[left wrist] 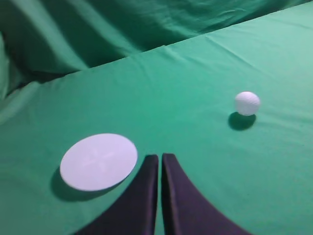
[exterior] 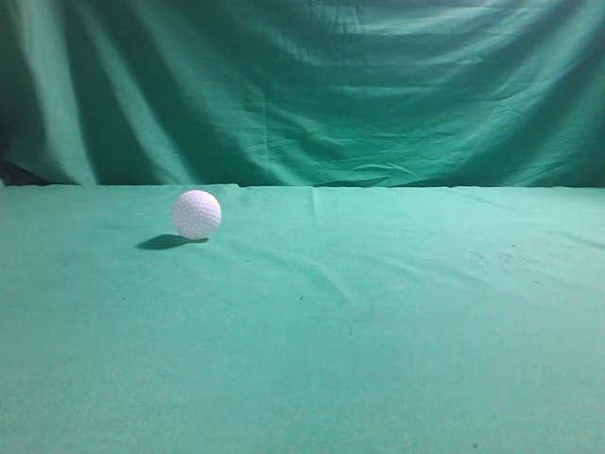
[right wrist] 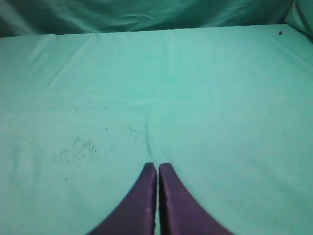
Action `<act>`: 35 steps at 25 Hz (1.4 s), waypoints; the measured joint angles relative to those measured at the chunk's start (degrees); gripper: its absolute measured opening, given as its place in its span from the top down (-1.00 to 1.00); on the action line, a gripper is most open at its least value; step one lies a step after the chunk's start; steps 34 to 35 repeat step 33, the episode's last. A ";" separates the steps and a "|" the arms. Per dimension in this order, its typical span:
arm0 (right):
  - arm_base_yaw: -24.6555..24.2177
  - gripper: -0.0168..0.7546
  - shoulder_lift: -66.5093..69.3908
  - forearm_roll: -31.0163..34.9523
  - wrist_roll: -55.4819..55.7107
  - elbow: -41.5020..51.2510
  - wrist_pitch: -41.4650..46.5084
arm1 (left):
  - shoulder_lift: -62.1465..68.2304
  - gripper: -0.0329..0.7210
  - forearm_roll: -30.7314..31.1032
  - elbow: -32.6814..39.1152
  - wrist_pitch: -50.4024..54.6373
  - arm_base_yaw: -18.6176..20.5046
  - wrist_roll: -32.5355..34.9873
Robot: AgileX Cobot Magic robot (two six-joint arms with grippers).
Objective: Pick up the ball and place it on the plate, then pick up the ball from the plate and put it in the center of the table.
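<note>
The white dimpled ball (exterior: 197, 214) rests on the teal-green table (exterior: 378, 312), left of centre and toward the back. In the left wrist view the ball (left wrist: 247, 103) lies to the right, and a flat white round plate (left wrist: 98, 161) lies at the lower left. My left gripper (left wrist: 160, 157) is shut and empty, above the cloth between the plate and the ball. My right gripper (right wrist: 157, 166) is shut and empty over bare cloth (right wrist: 195, 98). Neither gripper nor the plate shows in the exterior view.
A draped green backdrop curtain (exterior: 312, 85) hangs behind the table's far edge. In the right wrist view small dark specks (right wrist: 80, 147) mark the cloth to the left of my right gripper.
</note>
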 joint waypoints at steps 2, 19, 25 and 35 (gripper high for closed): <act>0.00 0.96 -0.03 0.00 0.00 0.00 0.03 | -0.44 0.91 4.61 0.00 2.98 2.13 -5.88; 0.00 0.96 -0.03 0.00 0.00 0.00 0.22 | -0.44 0.91 8.97 8.74 -2.80 3.38 -13.14; 0.00 0.96 -0.03 0.00 0.00 0.00 0.22 | -0.44 0.91 8.97 8.74 -3.02 3.38 -13.14; 0.00 0.96 -0.03 0.00 0.00 0.00 0.22 | -0.44 0.91 8.97 8.74 -3.02 3.38 -13.14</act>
